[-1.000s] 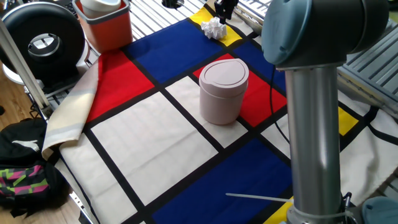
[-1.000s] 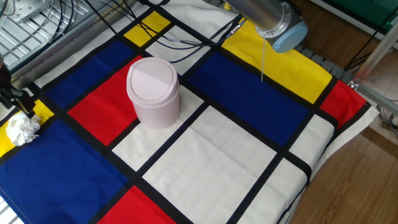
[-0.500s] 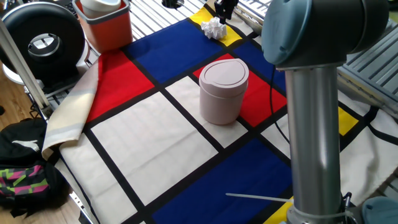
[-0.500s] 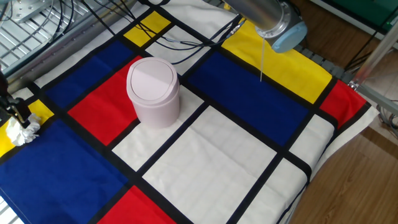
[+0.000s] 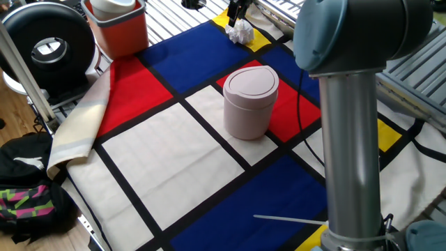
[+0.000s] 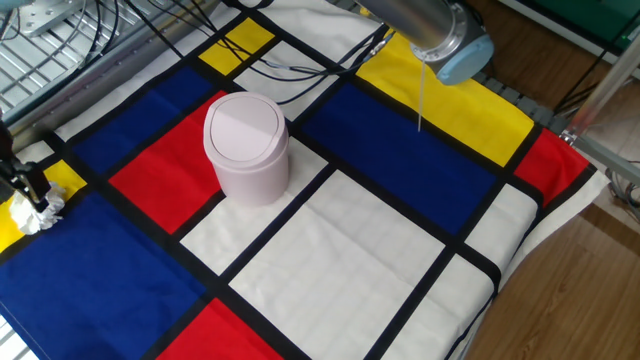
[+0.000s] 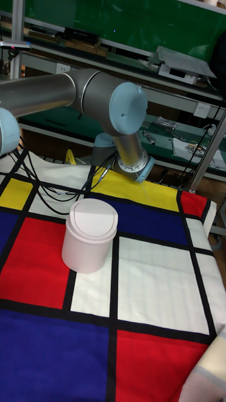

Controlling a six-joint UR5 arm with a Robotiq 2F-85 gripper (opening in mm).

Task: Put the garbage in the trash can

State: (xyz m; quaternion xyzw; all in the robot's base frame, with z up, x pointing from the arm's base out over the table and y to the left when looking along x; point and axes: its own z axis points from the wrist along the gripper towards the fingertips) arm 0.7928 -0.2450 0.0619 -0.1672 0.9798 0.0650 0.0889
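Observation:
The garbage (image 6: pixel 38 213), a crumpled white tissue wad, lies on a yellow patch at the cloth's far left edge; it also shows at the top of one fixed view as the garbage (image 5: pixel 241 32). My gripper (image 6: pixel 27 190) is low over it, its dark fingers straddling the wad's top and partly hiding it, with a gap still between them. From the opposite side the gripper (image 5: pixel 237 12) stands just above the wad. The pale pink trash can (image 6: pixel 247 145), lid shut, stands upright on the red and white patches, well apart from the wad. It also appears as the trash can (image 5: pixel 251 102) and the trash can (image 7: pixel 89 235).
A red-orange square bin (image 5: pixel 120 28) stands off the cloth's corner. Black cables (image 6: pixel 300 68) trail across the cloth behind the can. The thick arm column (image 5: pixel 352 132) fills the right foreground. A black bag (image 5: pixel 28 188) lies on the floor.
My gripper has moved mostly sideways over the wad, sinking only slightly, until its fingers sit around the top of it. The wad and the can have stayed in place.

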